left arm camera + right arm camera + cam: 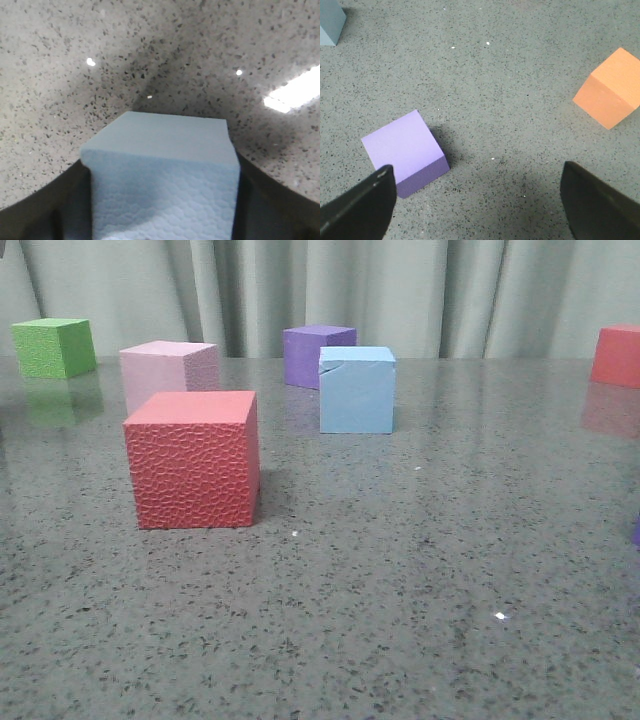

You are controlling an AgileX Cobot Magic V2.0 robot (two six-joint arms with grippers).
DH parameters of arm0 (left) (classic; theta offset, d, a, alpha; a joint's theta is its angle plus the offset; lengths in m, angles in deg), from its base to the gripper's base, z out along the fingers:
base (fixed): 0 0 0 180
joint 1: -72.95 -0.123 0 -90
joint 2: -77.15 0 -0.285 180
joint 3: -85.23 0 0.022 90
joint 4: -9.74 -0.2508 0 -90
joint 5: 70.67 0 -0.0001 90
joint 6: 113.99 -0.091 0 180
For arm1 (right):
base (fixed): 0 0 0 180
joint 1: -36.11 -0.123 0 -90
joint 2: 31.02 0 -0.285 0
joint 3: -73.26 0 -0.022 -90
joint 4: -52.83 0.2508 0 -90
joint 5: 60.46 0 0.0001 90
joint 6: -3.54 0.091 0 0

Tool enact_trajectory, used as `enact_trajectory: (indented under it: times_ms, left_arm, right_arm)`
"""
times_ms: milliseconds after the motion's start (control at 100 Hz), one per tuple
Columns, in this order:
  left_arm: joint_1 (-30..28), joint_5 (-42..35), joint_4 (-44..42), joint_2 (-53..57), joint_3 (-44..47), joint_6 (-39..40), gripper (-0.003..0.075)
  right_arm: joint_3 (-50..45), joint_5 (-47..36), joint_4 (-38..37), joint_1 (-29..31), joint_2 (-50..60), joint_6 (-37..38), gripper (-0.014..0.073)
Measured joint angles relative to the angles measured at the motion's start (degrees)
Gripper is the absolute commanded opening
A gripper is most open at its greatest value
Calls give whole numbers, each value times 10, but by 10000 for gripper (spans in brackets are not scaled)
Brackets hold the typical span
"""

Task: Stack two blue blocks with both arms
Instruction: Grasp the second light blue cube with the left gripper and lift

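Note:
One sky-blue block (356, 390) with a crack near its top edge stands on the table's far middle, just in front of a purple cube (316, 354). The other blue block (162, 180) sits between the black fingers (42, 210) of my left gripper (160, 200), which is shut on it above the speckled table. My right gripper (477, 200) is open and empty, over bare table beside a purple cube (405, 150). A blue cube's corner (330, 22) shows at the edge of the right wrist view. Neither gripper shows in the front view.
A red cube (193, 458) stands front left, with a pale pink cube (168, 372) behind it and a green cube (53, 347) at the far left. Another red cube (617, 355) is at the far right. An orange cube (610, 90) lies near my right gripper.

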Motion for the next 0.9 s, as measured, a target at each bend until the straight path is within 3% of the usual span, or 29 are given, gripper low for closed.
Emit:
enact_trajectory:
  times_ms: [490, 900]
  left_arm:
    - [4, 62, 115, 4, -166, 0, 228]
    - [124, 67, 124, 11, -217, 0, 228]
  right_arm:
    - [0, 0, 0, 0, 0, 0, 655]
    - [0, 0, 0, 0, 0, 0, 655]
